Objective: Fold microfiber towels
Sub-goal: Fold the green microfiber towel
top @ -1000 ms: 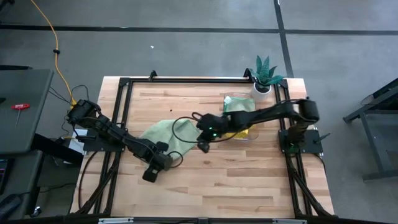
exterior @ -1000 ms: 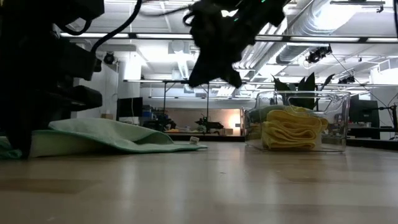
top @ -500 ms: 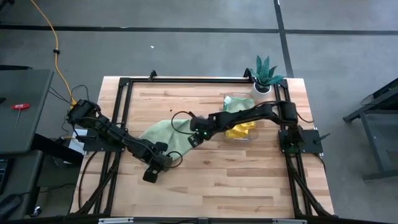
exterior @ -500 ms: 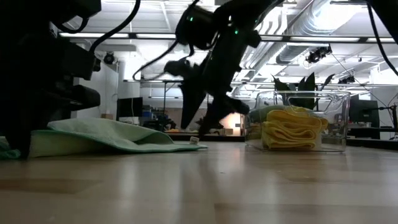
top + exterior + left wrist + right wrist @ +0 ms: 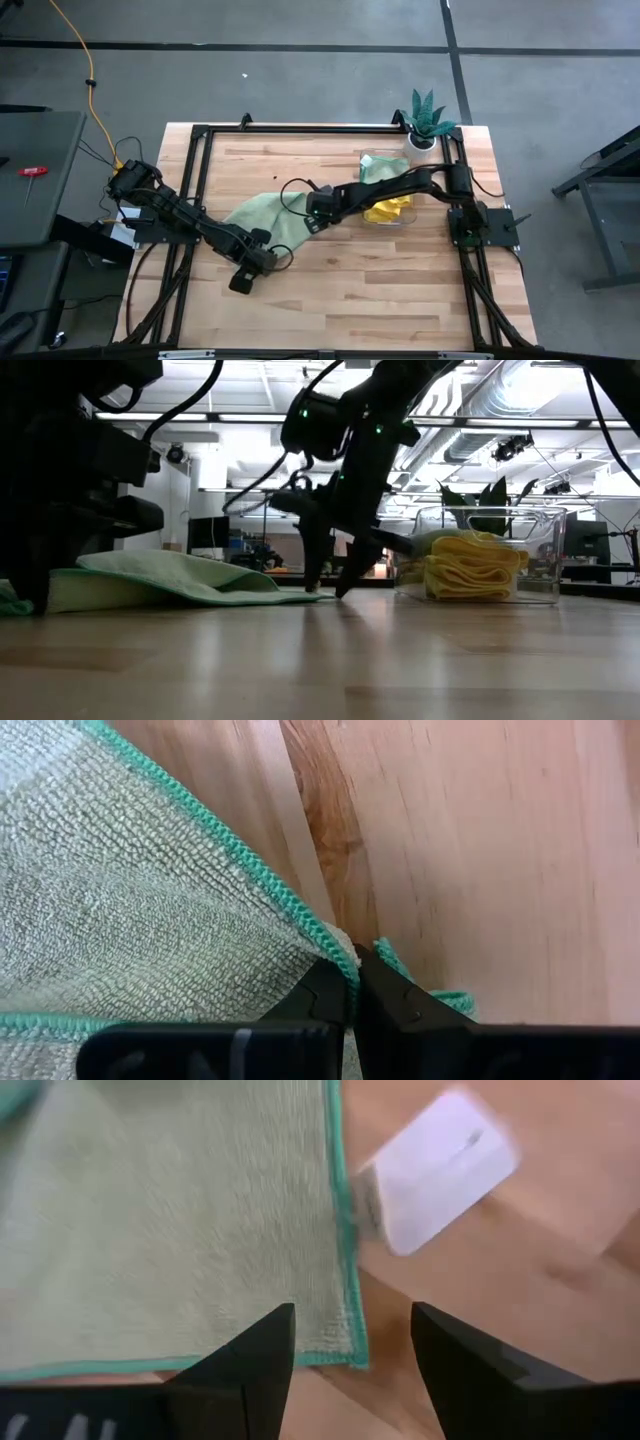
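While the left gripper (image 5: 352, 982) pinches a teal-stitched corner of the nubbly green towel (image 5: 262, 214), the right gripper (image 5: 352, 1342) hangs with fingers spread over the corner bearing a white tag (image 5: 430, 1172). At three o'clock, a clear box (image 5: 540, 555) holds crumpled yellow towels (image 5: 470, 568).

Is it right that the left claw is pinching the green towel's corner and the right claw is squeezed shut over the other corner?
Not quite. The left gripper does pinch the green towel, but the right gripper is open above its corner, as the right wrist view shows.
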